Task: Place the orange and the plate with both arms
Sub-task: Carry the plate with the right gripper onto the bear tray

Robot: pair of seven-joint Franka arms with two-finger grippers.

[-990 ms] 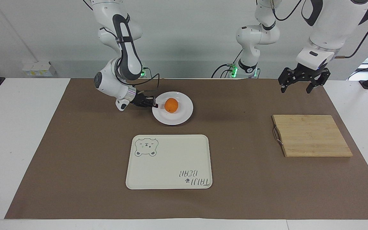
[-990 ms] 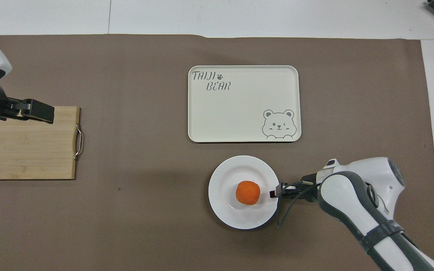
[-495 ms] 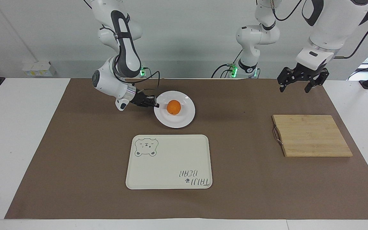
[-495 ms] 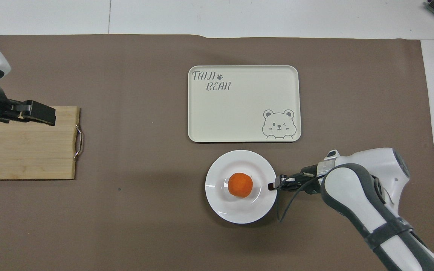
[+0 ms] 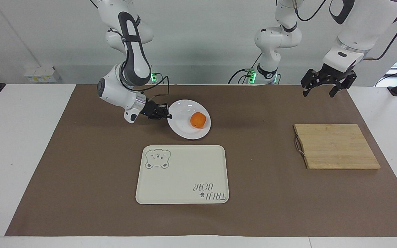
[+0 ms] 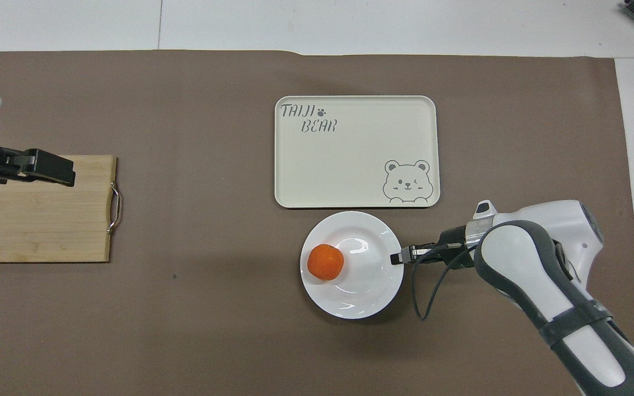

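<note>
The white plate (image 5: pixel 183 117) is held by its rim a little above the brown mat, tilted, just on the robots' side of the tray. It also shows in the overhead view (image 6: pixel 366 269). The orange (image 5: pixel 198 120) lies on the plate against the rim toward the left arm's end of the table (image 6: pixel 325 262). My right gripper (image 5: pixel 166 115) is shut on the plate's rim at the right arm's end (image 6: pixel 397 257). My left gripper (image 5: pixel 325 86) waits open and empty, raised in the air by the cutting board (image 6: pixel 47 168).
A cream rectangular tray (image 5: pixel 181 201) with a bear print lies mid-table, close to the plate (image 6: pixel 350 165). A wooden cutting board (image 5: pixel 336 146) with a metal handle lies at the left arm's end (image 6: pixel 36 220). A brown mat covers the table.
The right gripper has lifted and carried the plate toward the tray. The orange has rolled from the plate's middle to its rim toward the left arm's end. The left gripper has barely moved.
</note>
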